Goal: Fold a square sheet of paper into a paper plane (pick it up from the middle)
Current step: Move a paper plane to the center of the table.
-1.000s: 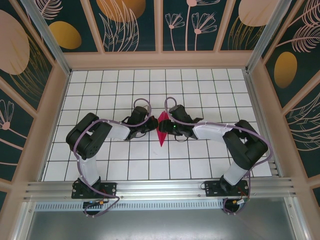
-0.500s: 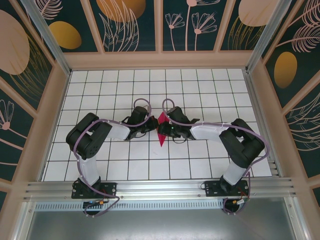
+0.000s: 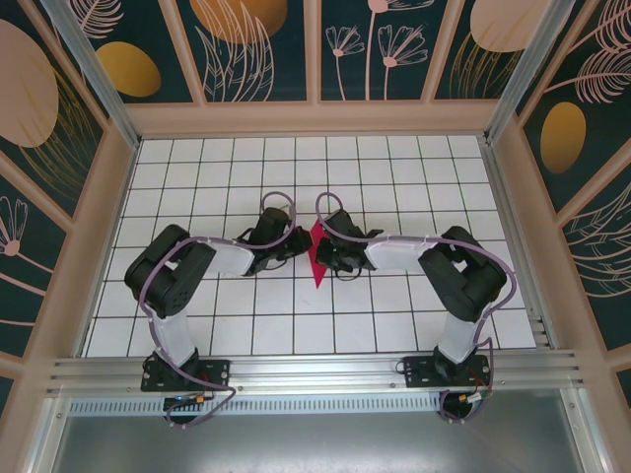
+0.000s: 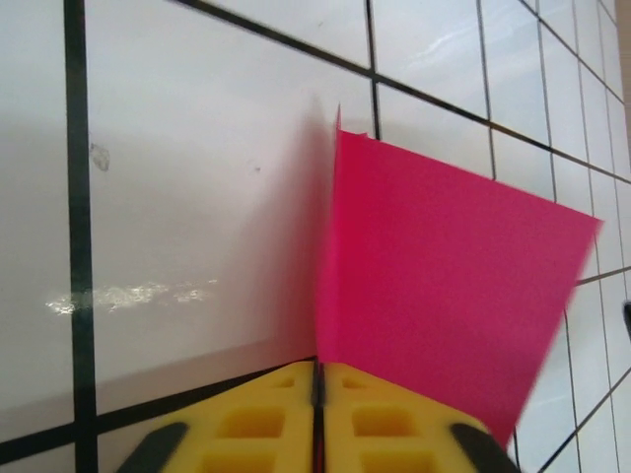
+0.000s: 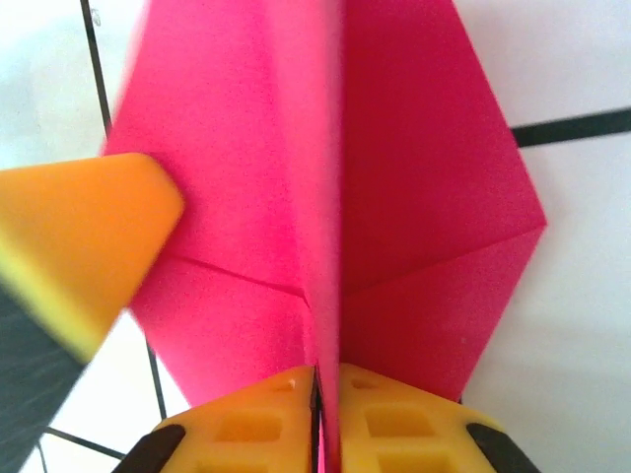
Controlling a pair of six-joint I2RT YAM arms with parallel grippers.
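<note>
One paper plane [image 3: 316, 264] found at mid-desk, held between the two claws above the white, grid-lined desk [image 3: 197, 177]. Its long axis runs far-to-near in the overhead view, with the sharp tip pointing toward the arm bases and the broader end toward the back wall. Condition: magenta-pink and partly folded. It has a kite-like outline with a centre crease standing up as a ridge and a panel sloping off to each side. In the right wrist view the paper plane [image 5: 424, 197] shows diagonal fold lines crossing both panels. In the left wrist view the paper plane [image 4: 444, 296] presents one flat pink panel beside a straight upright edge, its far corner slightly blurred. Seen from overhead, the left claw [image 3: 300, 248] meets the plane from its left side. In its own wrist view the left claw [image 4: 317, 394] has its yellow pads pressed together with only a thin seam between them, and the paper's straight edge runs down into that seam — clenched on the plane. The right claw [image 3: 329, 253] comes in from the right side, and in its own view the right claw [image 5: 317, 399] is likewise closed, pinching the centre ridge. A yellow-orange fingertip [image 5: 79, 246] of the left claw overlaps the left panel in the right wrist view — it is blurred, so exact contact cannot be confirmed. Whether the plane's lower edge touches the desk cannot be told.
</note>
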